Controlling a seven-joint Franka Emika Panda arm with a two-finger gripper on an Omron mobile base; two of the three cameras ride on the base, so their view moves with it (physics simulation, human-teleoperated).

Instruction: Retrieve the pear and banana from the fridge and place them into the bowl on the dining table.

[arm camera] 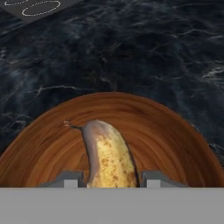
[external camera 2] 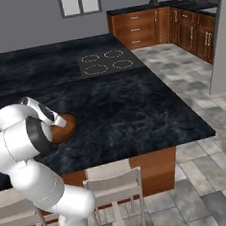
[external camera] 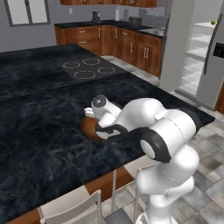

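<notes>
Banana: The banana (arm camera: 107,157) lies between the two finger tips of the gripper (arm camera: 110,178), low over the inside of the bowl (arm camera: 175,131).
Which way it points: Its long side runs straight away from the hand. The thin stem end is the far end, and the fat end sits down between the fingers.
Gripper: The fingers stand close on both sides of the banana. I cannot tell if they are squeezing it or have just started to let go.
Bowl: The brown wooden bowl (external camera: 89,127) sits on the dining table (external camera: 39,109), near the edge where the robot stands. The hand is right over it. The banana is the one fruit I can see in the part of the bowl that shows.
Pear: A small yellow-green thing sits high on a shelf in the fridge (external camera: 199,57). I think that is the pear (external camera: 213,22), but it is too small to be sure.
Fridge: It stands open, well away from the bowl, across the floor.
What I think comes next: The fingers need to open wide so the banana rests in the bowl, and then the hand should lift straight up. After that the robot has to go get the pear.
What could go wrong: If the hand lifts before the fingers open enough, the banana may come back up with it.
</notes>
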